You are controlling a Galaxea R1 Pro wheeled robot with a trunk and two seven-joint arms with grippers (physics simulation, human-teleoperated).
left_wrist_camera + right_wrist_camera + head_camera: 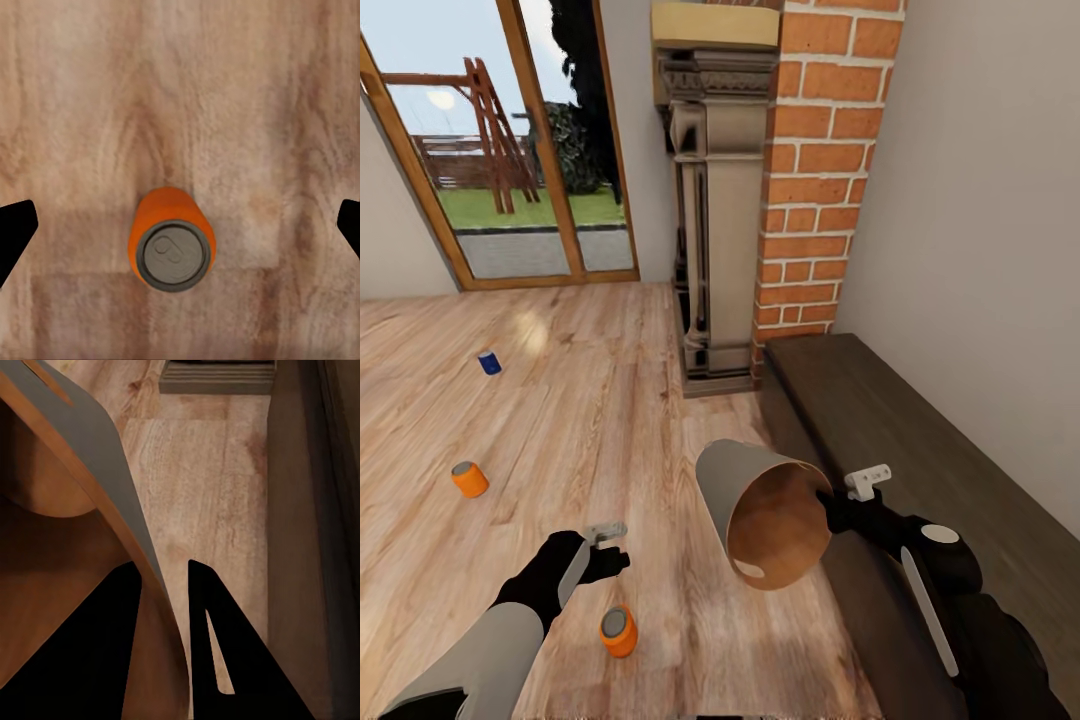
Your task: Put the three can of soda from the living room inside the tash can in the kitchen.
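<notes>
The wood floor (610,400) filled the living room, with the fireplace (715,200) at 12 o'clock. The tash can (765,510) hung tilted at 5 o'clock, its rim pinched between the closed fingers of the right gripper (169,585). The left gripper (605,550), jaws spread wide and empty, hovered over an upright orange can (172,244) at 7 o'clock. A second orange can (469,478) stood at 8 o'clock, and the blue can (489,362) at 9 o'clock.
</notes>
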